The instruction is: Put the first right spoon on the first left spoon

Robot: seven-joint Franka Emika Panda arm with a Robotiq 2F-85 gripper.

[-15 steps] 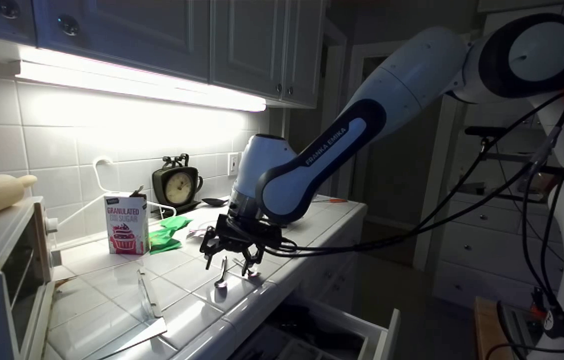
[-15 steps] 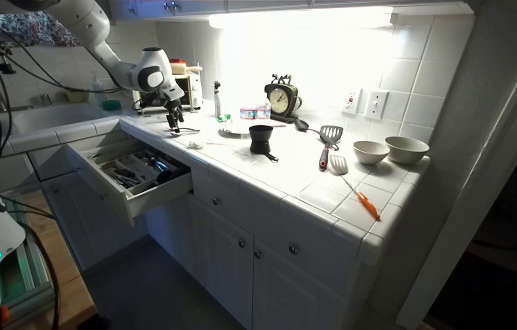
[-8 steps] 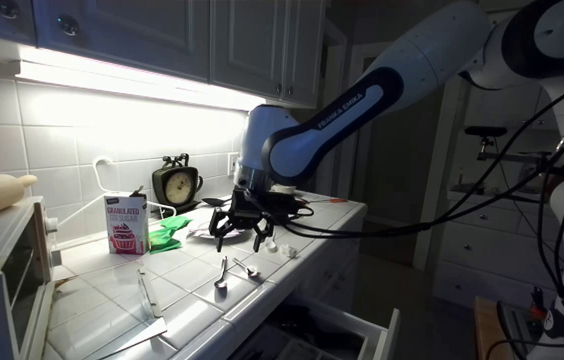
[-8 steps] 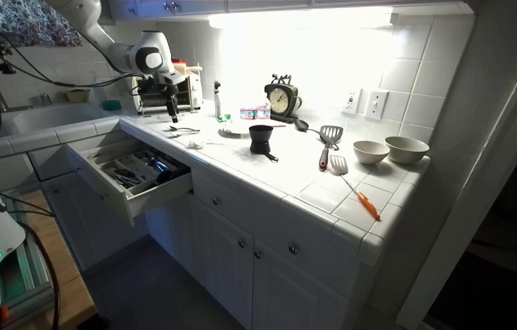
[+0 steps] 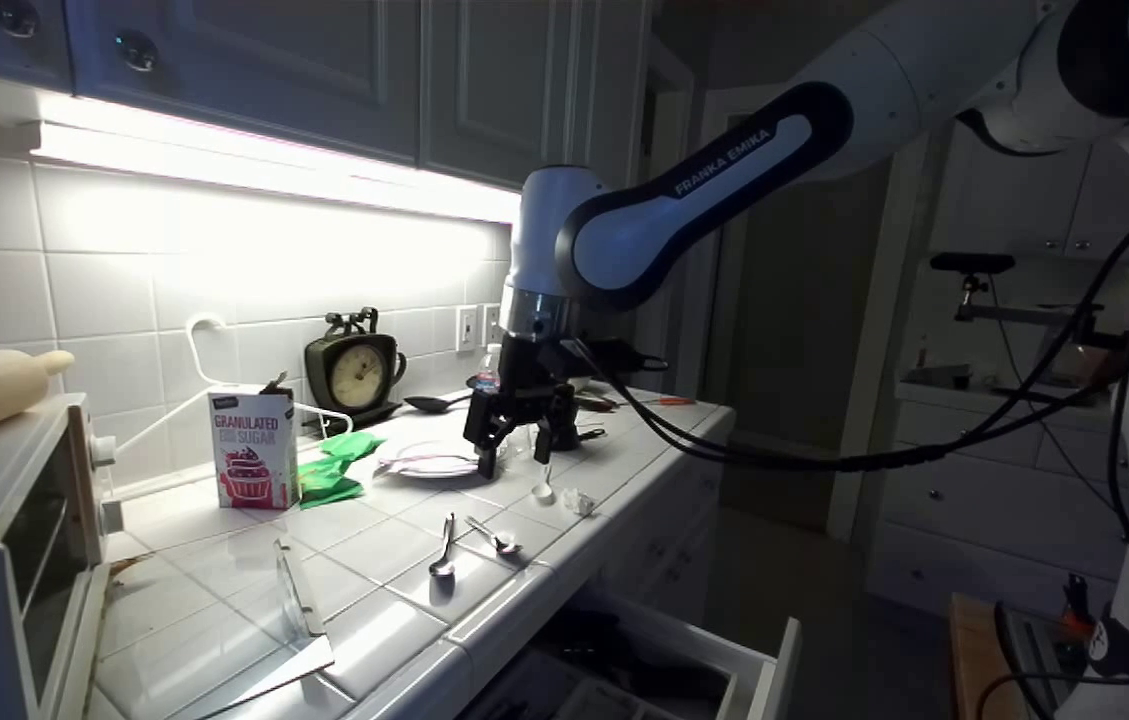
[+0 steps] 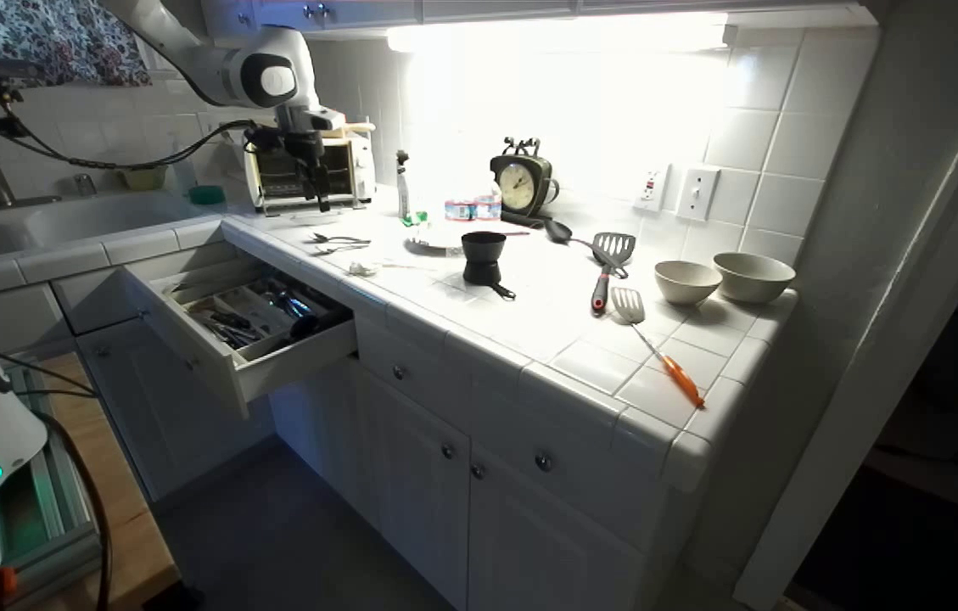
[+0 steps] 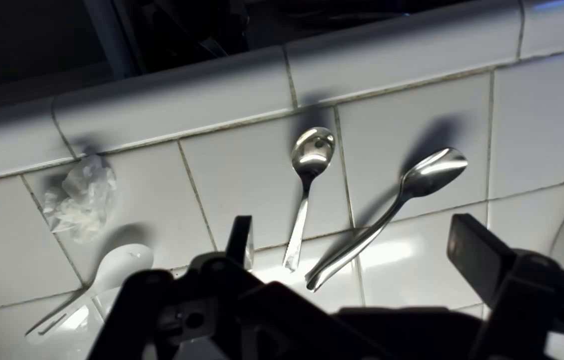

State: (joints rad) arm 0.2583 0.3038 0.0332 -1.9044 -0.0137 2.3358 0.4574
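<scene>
My gripper [image 7: 354, 240] stands open in the wrist view, its fingers wide apart and holding nothing. Below it on the white tiles, a single metal spoon [image 7: 313, 155] lies to the left. Right of it rests another metal spoon [image 7: 434, 172]; its handle looks doubled, as of two spoons nested together, tilted on edge. Which of them the task calls the first right or first left spoon I cannot tell. An exterior view has the gripper [image 5: 516, 460] raised above the counter, behind the doubled spoon [image 5: 443, 560] and the single spoon [image 5: 499, 542], touching neither.
A white plastic spoon [image 7: 127, 257] and a crumpled clear wrapper [image 7: 87, 195] lie beside the metal spoons. Near the gripper are a plate [image 5: 434, 460] and a black cup [image 6: 483, 259]. A sugar box [image 5: 254, 450] stands by the wall. The drawer [image 6: 292, 373] under the counter is pulled out.
My gripper has risen from low over the metal spoons and shifted away from them, past the plate's side. The spoons lie where they were. The jaws have stayed open.
</scene>
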